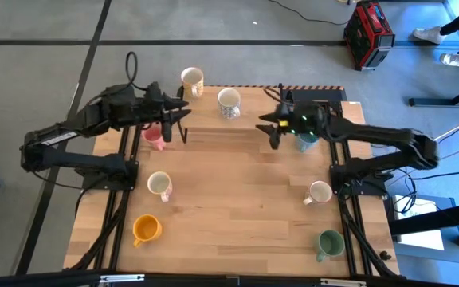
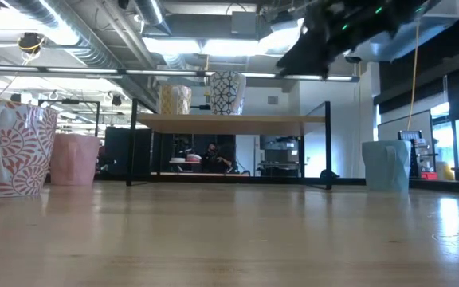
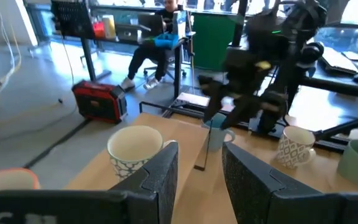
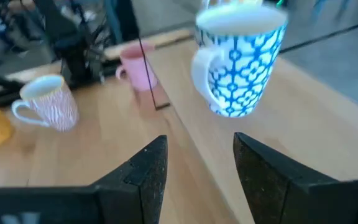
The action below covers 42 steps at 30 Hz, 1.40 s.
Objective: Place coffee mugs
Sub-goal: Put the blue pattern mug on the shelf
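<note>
A raised wooden shelf (image 1: 249, 96) stands at the table's far edge. On it stand a yellow-patterned cream mug (image 1: 192, 80) and a blue-patterned white mug (image 1: 229, 102) (image 4: 238, 62) (image 3: 135, 149). My left gripper (image 1: 183, 119) (image 3: 201, 152) hovers open at the shelf's left end, above a pink mug (image 1: 154, 137). My right gripper (image 1: 266, 129) (image 4: 197, 146) hangs open just right of the blue-patterned mug, beside a light blue mug (image 1: 307, 142) (image 2: 386, 165). On the table also stand a red-patterned white mug (image 1: 159, 185), an orange mug (image 1: 146, 229), a white mug (image 1: 319, 192) and a green mug (image 1: 329, 243).
The shelf's thin dark legs (image 2: 133, 143) stand on the table near the pink mug. Bare wood lies in the table's middle (image 1: 237, 191). Beyond the far edge sit a red case (image 1: 368, 33) on the floor and a seated person (image 3: 160, 37).
</note>
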Motion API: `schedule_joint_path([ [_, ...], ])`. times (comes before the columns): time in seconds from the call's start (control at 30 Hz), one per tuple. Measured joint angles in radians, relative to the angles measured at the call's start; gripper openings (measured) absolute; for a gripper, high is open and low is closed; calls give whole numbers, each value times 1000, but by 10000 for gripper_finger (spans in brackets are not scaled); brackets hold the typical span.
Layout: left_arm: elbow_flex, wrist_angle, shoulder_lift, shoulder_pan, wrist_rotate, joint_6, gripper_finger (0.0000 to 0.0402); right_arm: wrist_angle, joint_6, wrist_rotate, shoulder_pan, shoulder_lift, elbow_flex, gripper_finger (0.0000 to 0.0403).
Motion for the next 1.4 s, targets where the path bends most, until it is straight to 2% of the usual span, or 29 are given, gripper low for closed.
schedule_joint_path([
  [0.1,0,-9,-22,0,0,25,119,27,-42,-131,-56,105,38,172],
  [0.2,0,-18,-33,0,0,28,119,116,-60,-201,-81,184,63,172],
  [0.4,0,-56,-34,0,0,28,119,297,-92,-209,-78,298,89,172],
  [0.63,0,-78,-34,0,0,29,119,419,-89,-202,-78,365,97,172],
  [0.9,0,-78,-34,0,-4,31,119,483,-83,-251,-76,393,97,172],
  [1.17,0,-78,-34,0,-4,81,119,528,-84,-256,-76,412,97,170],
  [1.27,0,-78,-34,0,-4,81,119,532,-89,-283,-76,418,97,153],
  [1.4,0,-77,-34,0,-4,80,119,529,-92,-310,-76,452,110,105],
])
